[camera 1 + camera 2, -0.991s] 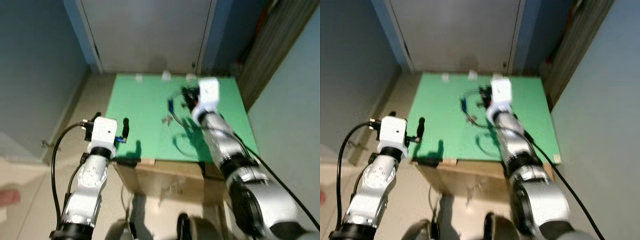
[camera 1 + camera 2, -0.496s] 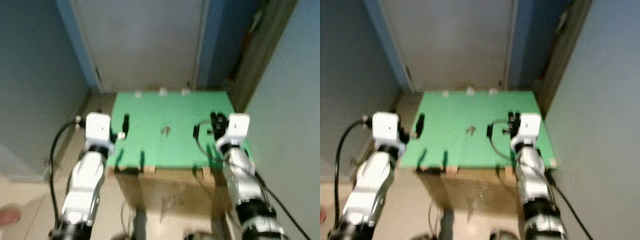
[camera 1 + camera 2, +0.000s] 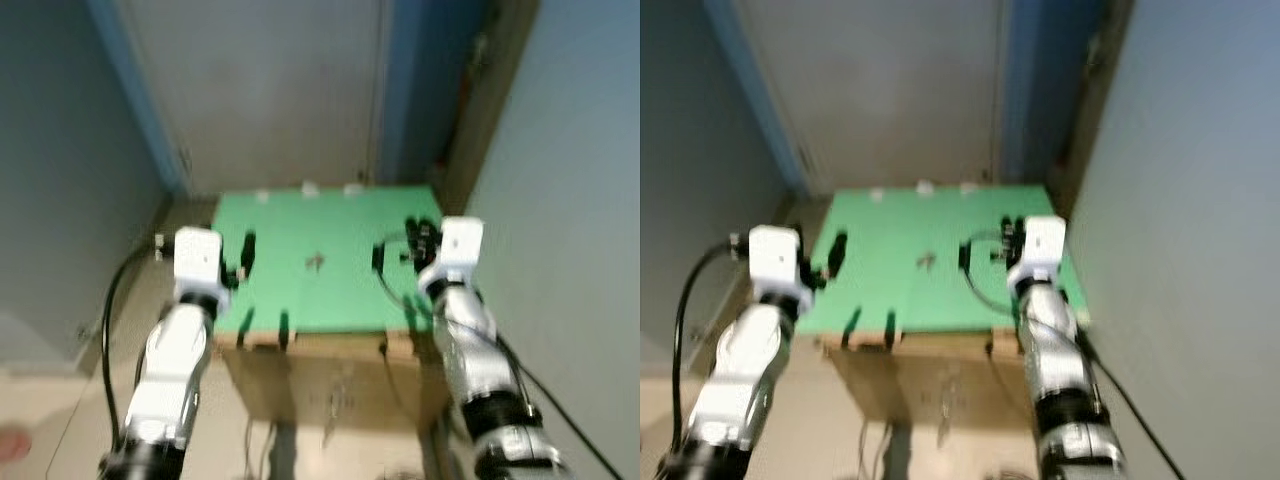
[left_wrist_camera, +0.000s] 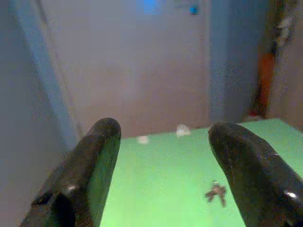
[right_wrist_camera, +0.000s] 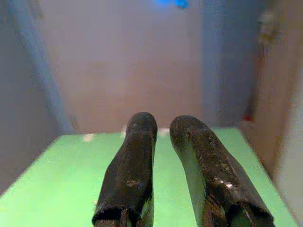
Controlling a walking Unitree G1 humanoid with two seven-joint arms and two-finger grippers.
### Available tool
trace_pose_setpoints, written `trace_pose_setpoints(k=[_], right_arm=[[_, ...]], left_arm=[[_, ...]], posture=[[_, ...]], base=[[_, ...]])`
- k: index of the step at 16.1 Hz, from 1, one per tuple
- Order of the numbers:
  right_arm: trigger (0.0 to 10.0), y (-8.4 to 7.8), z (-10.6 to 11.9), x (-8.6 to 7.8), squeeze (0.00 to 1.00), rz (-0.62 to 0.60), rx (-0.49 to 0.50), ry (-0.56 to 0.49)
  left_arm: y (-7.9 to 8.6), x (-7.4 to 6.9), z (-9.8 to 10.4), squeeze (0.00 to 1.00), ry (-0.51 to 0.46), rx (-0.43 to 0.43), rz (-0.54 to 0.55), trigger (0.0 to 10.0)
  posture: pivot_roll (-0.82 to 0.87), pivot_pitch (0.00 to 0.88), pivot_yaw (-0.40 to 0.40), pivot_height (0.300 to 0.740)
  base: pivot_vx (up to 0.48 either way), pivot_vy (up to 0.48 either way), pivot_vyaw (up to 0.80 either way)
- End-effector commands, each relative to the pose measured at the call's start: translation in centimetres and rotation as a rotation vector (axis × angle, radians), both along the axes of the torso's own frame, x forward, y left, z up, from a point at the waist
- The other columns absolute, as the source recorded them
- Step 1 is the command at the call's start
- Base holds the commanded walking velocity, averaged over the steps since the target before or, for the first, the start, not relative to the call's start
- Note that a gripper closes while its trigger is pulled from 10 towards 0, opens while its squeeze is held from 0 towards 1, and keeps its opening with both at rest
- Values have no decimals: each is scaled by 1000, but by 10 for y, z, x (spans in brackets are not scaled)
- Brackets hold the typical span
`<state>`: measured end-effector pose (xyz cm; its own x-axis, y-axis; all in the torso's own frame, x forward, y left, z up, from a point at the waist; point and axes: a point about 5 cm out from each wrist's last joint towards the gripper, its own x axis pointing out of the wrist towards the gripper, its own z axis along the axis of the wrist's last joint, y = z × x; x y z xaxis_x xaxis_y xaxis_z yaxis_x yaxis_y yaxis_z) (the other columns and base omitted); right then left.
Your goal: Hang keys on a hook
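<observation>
Though blurred, probably light, loose, jangly keys point(image 4: 216, 192) on green board point(image 3: 330, 290); best pinched at the ring. Left gripper point(image 4: 163, 156) spread wide, right gripper point(image 5: 163, 165) nearly together, empty.

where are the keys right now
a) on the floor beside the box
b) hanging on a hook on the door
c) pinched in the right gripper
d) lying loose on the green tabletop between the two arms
d: the keys lie on the green tabletop, apart from both the left gripper and the right gripper, whose jaws sit close together with nothing between them.
</observation>
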<state>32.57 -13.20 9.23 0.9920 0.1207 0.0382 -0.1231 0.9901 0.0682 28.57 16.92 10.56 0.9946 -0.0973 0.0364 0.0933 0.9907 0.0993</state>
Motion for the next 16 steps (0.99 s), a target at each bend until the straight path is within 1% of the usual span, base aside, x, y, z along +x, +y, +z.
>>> trace_pose_setpoints(k=[1,3,7,14,16], right_arm=[[10000,1,5,2,0,7,2,-11],[10000,7,2,1,0,37,0,3],[10000,7,-1,-1,0,39,4,24],[10000,7,-7,-4,0,50,-6,55],[10000,6,-7,-4,0,52,-6,59]], left_arm=[[-1,0,-1,0,4,8,-13,0],[-8,-6,-9,0,25,-6,-45,0],[-11,-10,-14,0,36,-40,-43,0],[-13,-11,-18,0,44,30,-80,0],[-14,-11,-18,0,44,36,-81,0]], posture=[[-66,0,47,740],[-71,10,50,740],[-70,15,51,740],[-73,10,52,740],[-75,7,53,740]], base=[[0,0,0],[0,0,0],[0,0,0],[0,0,0],[0,0,0]])
